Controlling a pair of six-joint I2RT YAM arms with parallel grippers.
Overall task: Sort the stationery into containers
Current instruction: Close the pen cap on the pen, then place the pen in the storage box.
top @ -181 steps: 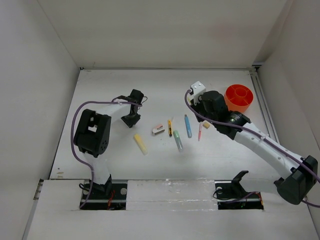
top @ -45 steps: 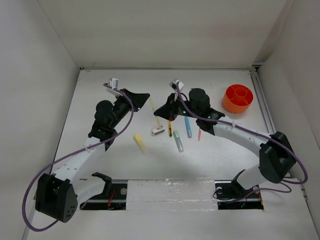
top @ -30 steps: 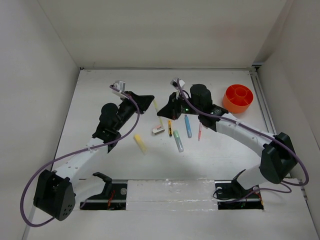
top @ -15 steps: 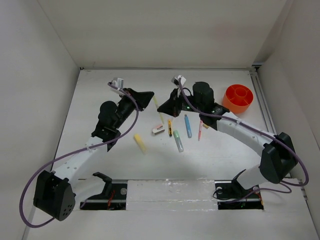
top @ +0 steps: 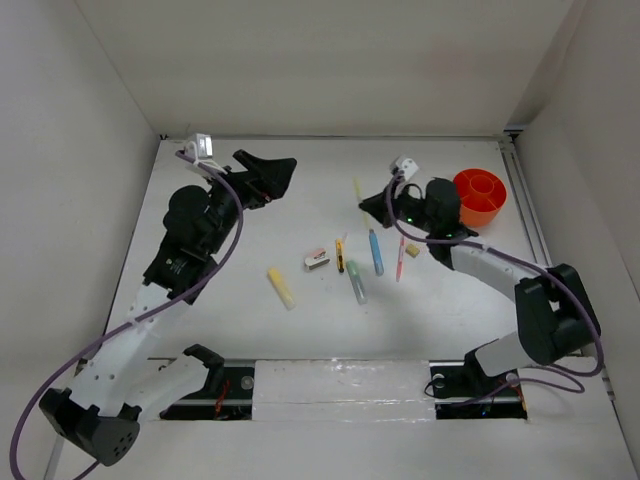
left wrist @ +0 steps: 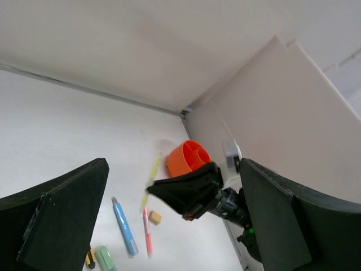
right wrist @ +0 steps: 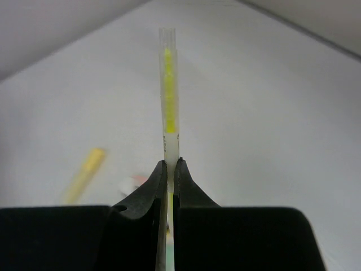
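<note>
My right gripper [top: 370,206] [right wrist: 170,168] is shut on a thin yellow pen [top: 357,190] [right wrist: 168,107], held above the table left of the orange-red cup [top: 478,195] [left wrist: 189,158]. My left gripper [top: 275,180] [left wrist: 173,164] hangs open and empty over the table's back left, facing the right gripper. On the table lie a yellow stick [top: 281,287], a white eraser [top: 316,260], a yellow-black pen [top: 340,255], a pale green stick [top: 355,282], a blue pen [top: 376,252] [left wrist: 123,226], a thin red pen [top: 400,262] [left wrist: 146,223] and a tan cube [top: 411,250] [left wrist: 154,217].
White walls close in the table on the left, back and right. The cup stands near the right wall and has inner dividers. The right arm's forearm [top: 490,265] stretches low over the table's right side.
The left gripper has opened, let go of the thin yellow pen and drawn back to the left. The right gripper has carried the pen to the right, closer to the cup.
</note>
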